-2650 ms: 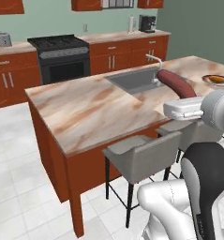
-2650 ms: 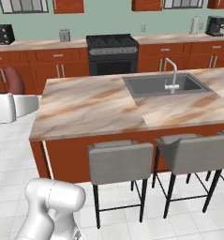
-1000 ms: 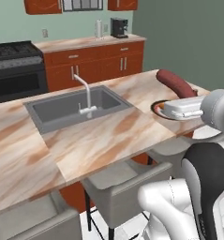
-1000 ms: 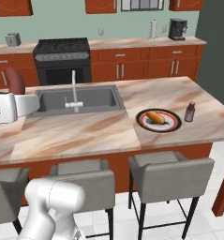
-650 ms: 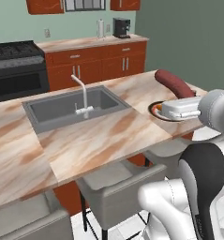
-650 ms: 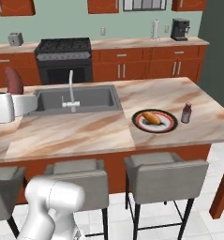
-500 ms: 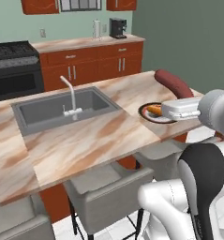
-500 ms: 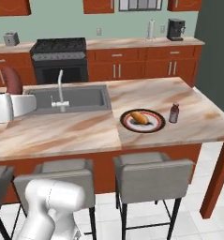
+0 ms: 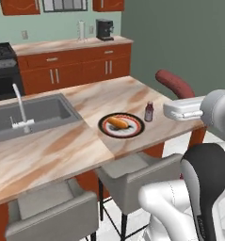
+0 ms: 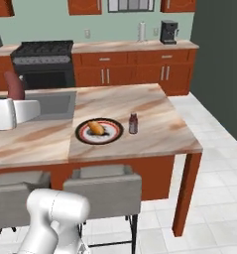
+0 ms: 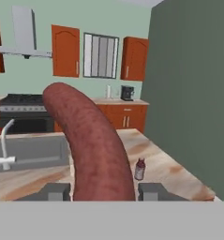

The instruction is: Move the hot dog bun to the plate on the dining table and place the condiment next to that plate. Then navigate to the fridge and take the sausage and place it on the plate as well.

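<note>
The gripper (image 11: 103, 191) is squeezing the sausage (image 11: 90, 145) between its two fingers, holding it up high, near the plate (image 9: 121, 125) on the dining table (image 9: 52, 155). The hot dog bun (image 9: 118, 123) is lying on the plate, and the condiment (image 9: 149, 112) is standing just beside the plate, so only the sausage is missing.

Arm links: glossy white, rounded shells, bulging at the elbows
Joint: one broad matte black segment between white shells, on the stool side of the dining table (image 9: 52, 155)
Wrist: pale grey drum-shaped cap
Hand: flat white block with rounded edges, a small dark slot on its side
Gripper (image 11: 104, 191): two small dark grey square finger tips
Cables, screws, markings: none can be made out
</note>
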{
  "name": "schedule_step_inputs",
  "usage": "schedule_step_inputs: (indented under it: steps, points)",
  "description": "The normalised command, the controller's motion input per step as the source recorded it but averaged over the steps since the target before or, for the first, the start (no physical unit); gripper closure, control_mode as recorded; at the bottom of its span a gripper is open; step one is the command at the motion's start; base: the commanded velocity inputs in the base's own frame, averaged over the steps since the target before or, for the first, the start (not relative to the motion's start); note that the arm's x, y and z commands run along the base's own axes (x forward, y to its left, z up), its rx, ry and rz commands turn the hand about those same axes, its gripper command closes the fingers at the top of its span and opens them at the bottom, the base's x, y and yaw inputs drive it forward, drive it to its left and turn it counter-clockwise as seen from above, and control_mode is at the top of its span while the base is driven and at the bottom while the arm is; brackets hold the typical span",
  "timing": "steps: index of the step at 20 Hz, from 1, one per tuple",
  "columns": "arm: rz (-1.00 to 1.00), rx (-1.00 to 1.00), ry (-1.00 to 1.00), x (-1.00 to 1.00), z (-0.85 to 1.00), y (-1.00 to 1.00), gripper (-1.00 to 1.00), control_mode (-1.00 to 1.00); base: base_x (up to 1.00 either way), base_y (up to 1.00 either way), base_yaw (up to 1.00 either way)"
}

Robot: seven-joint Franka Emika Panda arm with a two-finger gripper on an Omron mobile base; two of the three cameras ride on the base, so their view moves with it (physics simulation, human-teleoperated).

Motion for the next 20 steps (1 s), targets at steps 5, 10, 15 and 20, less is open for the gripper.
schedule_step_inputs:
  steps: [5,10,15,20]
  points:
    - [0.00,0.00,0.00,0.00,0.00,0.00,1.00,1.00,0.56,-0.89,0.23]
    - [0.00,0.00,0.00,0.00,0.00,0.00,1.00,1.00,0.83,-0.46,0.31]
    - [0.00,0.00,0.00,0.00,0.00,0.00,1.00,1.00,0.83,-0.10,0.31]
    - [0.00,0.00,0.00,0.00,0.00,0.00,1.00,1.00,0.88,0.00,0.19]
